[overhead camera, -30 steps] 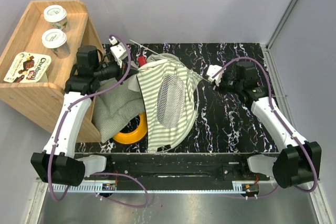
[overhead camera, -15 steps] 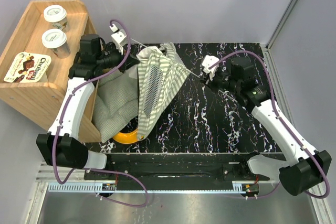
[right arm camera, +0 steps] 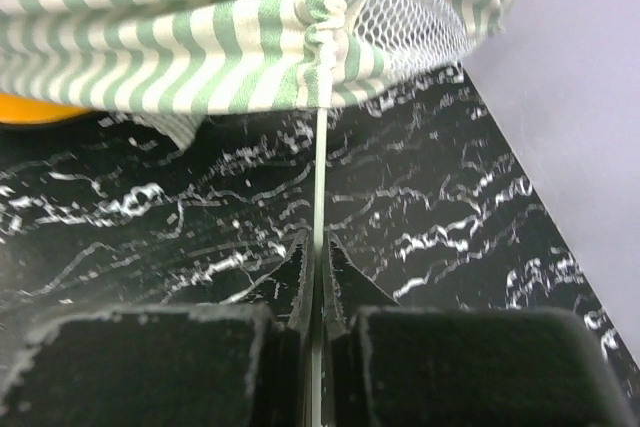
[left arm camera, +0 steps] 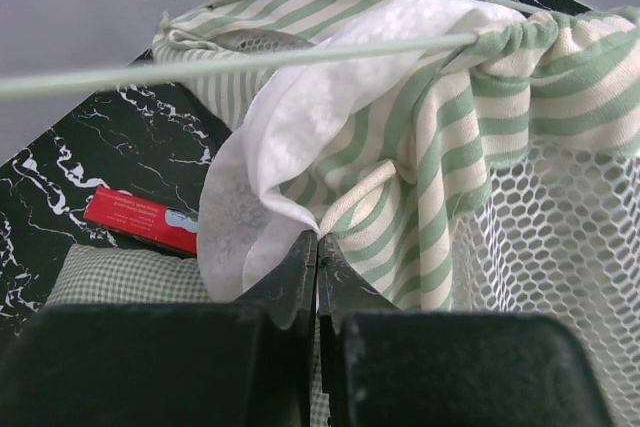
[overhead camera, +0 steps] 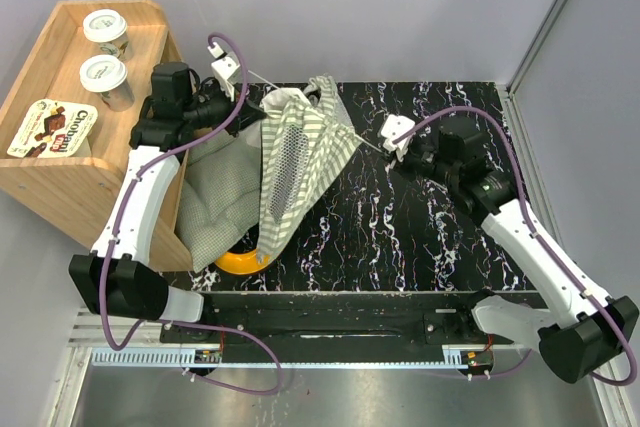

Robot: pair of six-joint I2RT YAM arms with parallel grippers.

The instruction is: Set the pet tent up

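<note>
Pet tent (overhead camera: 292, 162) hangs limp over the table (overhead camera: 420, 247), left of centre. Left gripper (left arm camera: 317, 243) pinches its fabric; right gripper (right arm camera: 317, 244) pinches the pole (right arm camera: 319, 157). You should hold poles: cloth looks light, floppy.

Black marbled table (overhead camera: 420, 237) bears checked cushion (overhead camera: 215, 202), yellow ring (overhead camera: 240, 260), red box (left arm camera: 140, 219).

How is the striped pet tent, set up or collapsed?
Collapsed: the pet tent hangs bunched between the left hand, pinching its fabric, and the right hand, pinching a pole.
</note>
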